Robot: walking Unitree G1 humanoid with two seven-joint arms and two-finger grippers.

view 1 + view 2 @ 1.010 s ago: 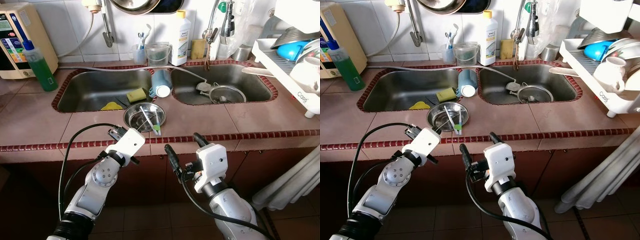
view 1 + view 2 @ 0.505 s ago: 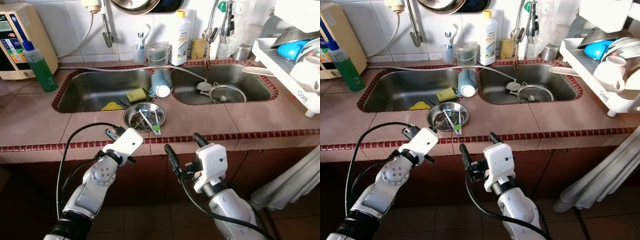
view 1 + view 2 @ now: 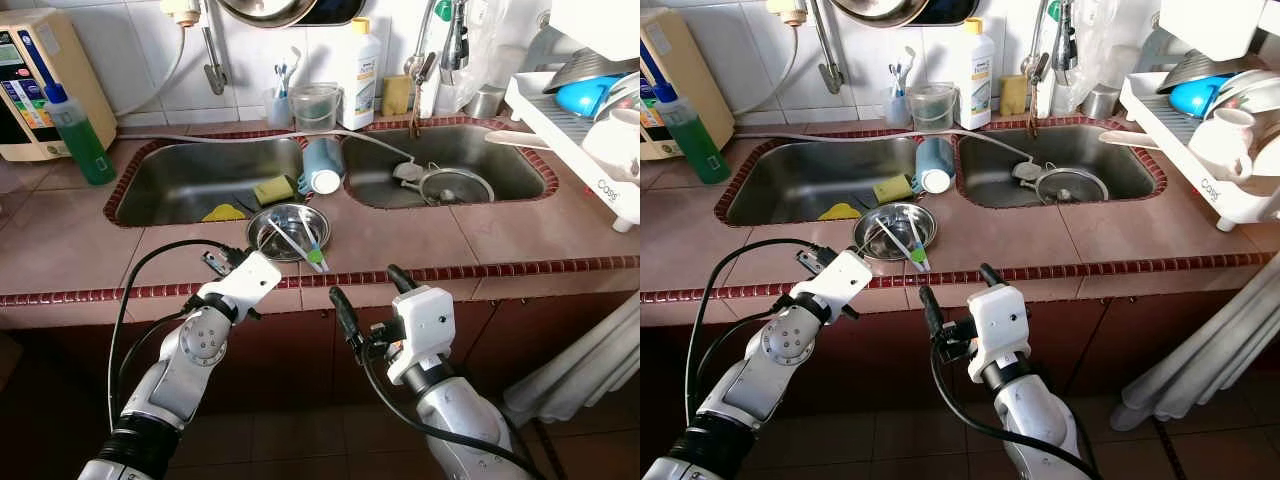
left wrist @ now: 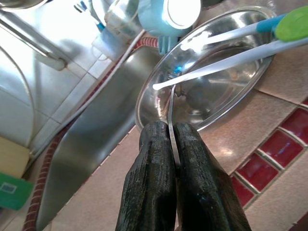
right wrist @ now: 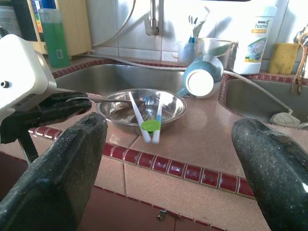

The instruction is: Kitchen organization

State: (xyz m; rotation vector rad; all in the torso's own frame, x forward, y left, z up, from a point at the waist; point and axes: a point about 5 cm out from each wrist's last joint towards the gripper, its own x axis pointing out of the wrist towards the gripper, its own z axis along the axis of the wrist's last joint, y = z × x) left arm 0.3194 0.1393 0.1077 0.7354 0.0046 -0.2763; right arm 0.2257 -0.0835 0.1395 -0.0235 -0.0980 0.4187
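- Head views: the steel bowl (image 3: 289,230) is sitting on the counter ledge between the two sinks, with a pair of white tongs leaning over its near rim. The left gripper (image 3: 222,263) is working just beside the bowl's near-left edge, clearly the nearer arm; the right gripper (image 3: 370,303) is hovering above the counter edge, farther from the bowl.
- Left wrist view: the left fingers (image 4: 156,163) are pressing together on a thin metal utensil handle (image 4: 173,130), whose long axis is running straight ahead from the fingertips into the bowl.
- Right wrist view: the right fingers (image 5: 62,159) are spreading wide and holding nothing, facing the bowl and the blue cup (image 5: 201,79) lying behind it.
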